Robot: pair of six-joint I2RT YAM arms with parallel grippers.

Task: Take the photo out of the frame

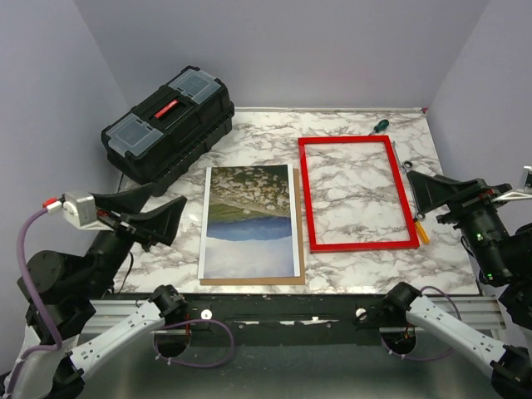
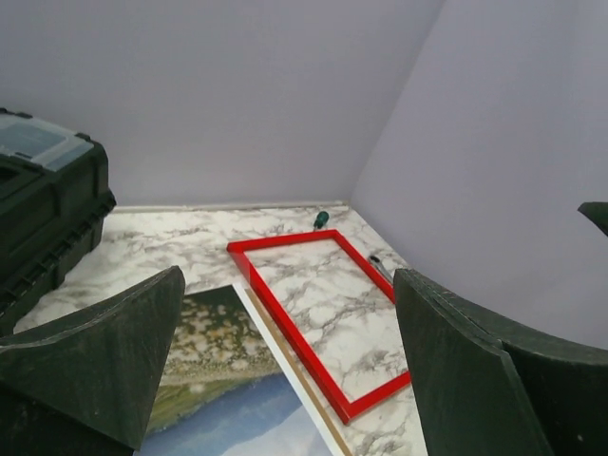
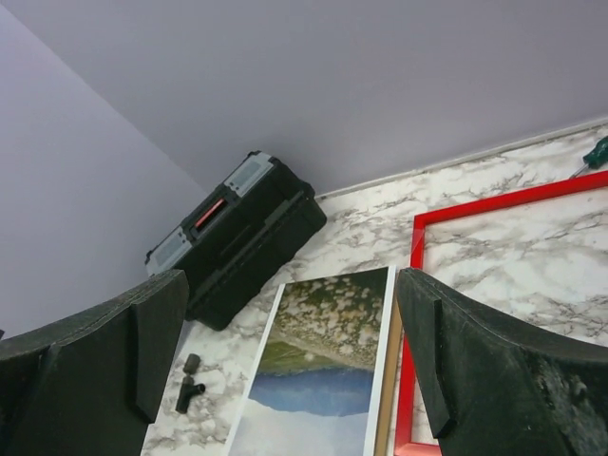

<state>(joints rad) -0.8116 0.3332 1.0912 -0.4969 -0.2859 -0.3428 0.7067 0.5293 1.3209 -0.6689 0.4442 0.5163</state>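
Note:
The photo (image 1: 248, 222) lies flat left of centre on the marble table, on a brown backing board (image 1: 299, 224) that shows along its right and near edges. The red frame (image 1: 309, 199) lies empty just to its right, marble showing through it. The photo also shows in the left wrist view (image 2: 228, 399) and right wrist view (image 3: 318, 380), the frame too (image 2: 285, 318) (image 3: 415, 342). My left gripper (image 1: 158, 212) is open and empty, raised left of the photo. My right gripper (image 1: 432, 195) is open and empty, raised right of the frame.
A black toolbox (image 1: 170, 125) stands at the back left. A green-handled screwdriver (image 1: 379, 126) lies at the back edge. A small metal tool (image 1: 407, 164) and an orange-yellow tool (image 1: 421, 230) lie right of the frame. A small black part (image 3: 188, 385) lies left of the photo.

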